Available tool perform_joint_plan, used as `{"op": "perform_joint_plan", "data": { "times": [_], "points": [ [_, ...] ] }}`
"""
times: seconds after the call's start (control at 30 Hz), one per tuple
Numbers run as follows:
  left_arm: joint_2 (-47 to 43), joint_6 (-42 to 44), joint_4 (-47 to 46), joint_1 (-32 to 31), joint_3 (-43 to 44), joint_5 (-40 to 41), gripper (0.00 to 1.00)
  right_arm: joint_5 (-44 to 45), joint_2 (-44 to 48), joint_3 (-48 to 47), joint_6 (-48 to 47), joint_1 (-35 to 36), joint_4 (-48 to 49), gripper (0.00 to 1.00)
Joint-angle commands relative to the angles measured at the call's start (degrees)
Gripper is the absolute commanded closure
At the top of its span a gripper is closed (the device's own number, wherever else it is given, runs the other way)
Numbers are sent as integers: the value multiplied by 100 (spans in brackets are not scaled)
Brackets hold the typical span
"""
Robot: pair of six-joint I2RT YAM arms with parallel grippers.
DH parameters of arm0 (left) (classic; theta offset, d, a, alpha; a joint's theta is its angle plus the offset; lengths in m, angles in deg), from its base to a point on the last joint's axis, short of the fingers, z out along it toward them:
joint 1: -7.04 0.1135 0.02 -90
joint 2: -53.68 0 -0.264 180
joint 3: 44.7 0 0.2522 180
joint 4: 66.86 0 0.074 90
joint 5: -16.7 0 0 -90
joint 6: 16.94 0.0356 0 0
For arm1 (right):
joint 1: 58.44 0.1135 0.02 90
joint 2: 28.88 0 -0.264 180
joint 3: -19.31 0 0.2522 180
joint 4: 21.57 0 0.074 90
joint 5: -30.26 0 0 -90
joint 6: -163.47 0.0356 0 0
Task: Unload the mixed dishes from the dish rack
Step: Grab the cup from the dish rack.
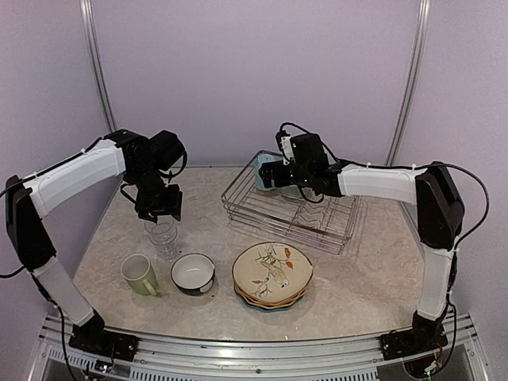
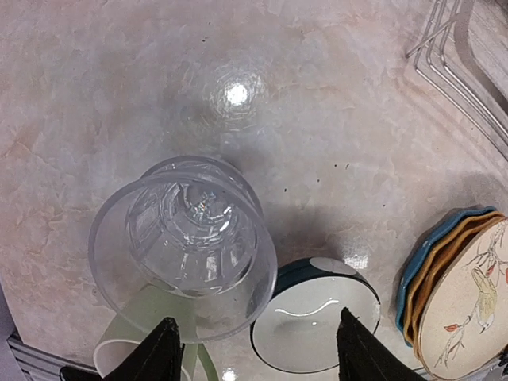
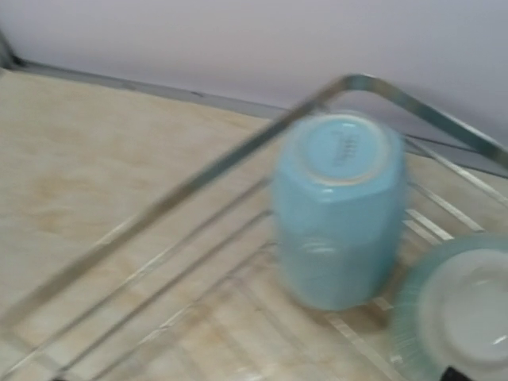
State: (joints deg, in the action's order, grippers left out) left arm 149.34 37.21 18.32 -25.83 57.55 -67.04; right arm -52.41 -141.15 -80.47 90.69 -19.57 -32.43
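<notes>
Left arm: elbow raised, wrist bent down. Left gripper (image 2: 258,353) hangs above clear glass (image 2: 182,246), fingers (image 2: 163,353) spread apart, released, holding nothing. Glass upright on table, left of dish rack (image 1: 278,230).

Right arm: stretched sideways, right gripper (image 1: 274,176) at rack's far left corner, over light blue mug (image 3: 341,214). Mug upside down inside rack.

Right claw: released; wrist picture blurred. Teal-rimmed round thing (image 3: 452,309) beside mug, cut off by frame edge.
</notes>
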Motion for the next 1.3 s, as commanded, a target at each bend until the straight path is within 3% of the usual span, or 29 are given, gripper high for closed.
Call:
{"op": "perform_joint_plan", "data": {
  "times": [0.0,0.07,0.17,0.43,0.87,1.27],
  "points": [
    [-553,135,-361,-36,-75,-236,35,566,-568,-739,-507,-196,-1005,0],
    [-771,201,-600,-36,-148,-376,32,524,-784,-1106,-532,-260,-1072,0],
    [-1172,307,-1002,-17,-310,-714,20,472,-1118,-1589,-580,-330,-1147,0],
    [-2148,535,-2070,80,-896,-1404,7,131,-2228,-3103,-864,-376,-1274,0],
    [-2596,462,-2862,484,-1314,-1928,4,-309,-3336,-3857,-692,-699,-1083,0],
    [-2076,206,-3287,731,-1194,-2402,4,-583,-3865,-4499,-871,-777,-1070,3]
  ]
}}
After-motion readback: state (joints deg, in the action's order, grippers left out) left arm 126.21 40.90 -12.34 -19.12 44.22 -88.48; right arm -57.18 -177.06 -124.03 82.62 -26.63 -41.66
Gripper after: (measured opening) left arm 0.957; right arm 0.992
